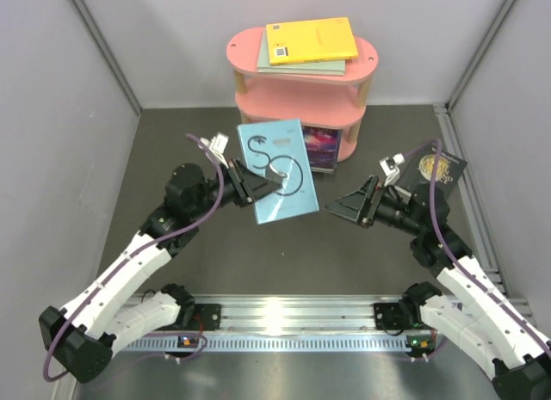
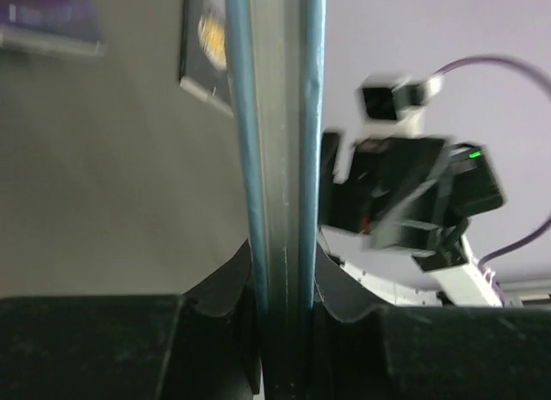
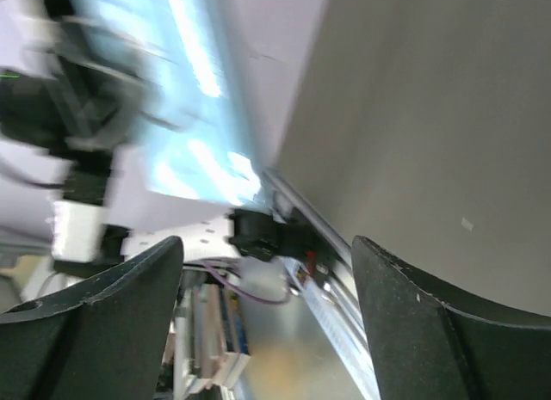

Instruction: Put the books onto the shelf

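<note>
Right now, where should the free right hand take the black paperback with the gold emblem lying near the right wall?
Probably the long edge facing the middle, approaching from there with the open right hand. The black gold-emblem paperback lies flat on the dark table, so only a thin edge offers a pinch, and the grey wall side looks cramped.

Yellow book (image 1: 312,40) tops grey-green book (image 1: 301,69) on pink shelf (image 1: 297,97); blue swirl book (image 1: 280,172) hangs tilted in front; black book (image 1: 441,166) lies right.
</note>
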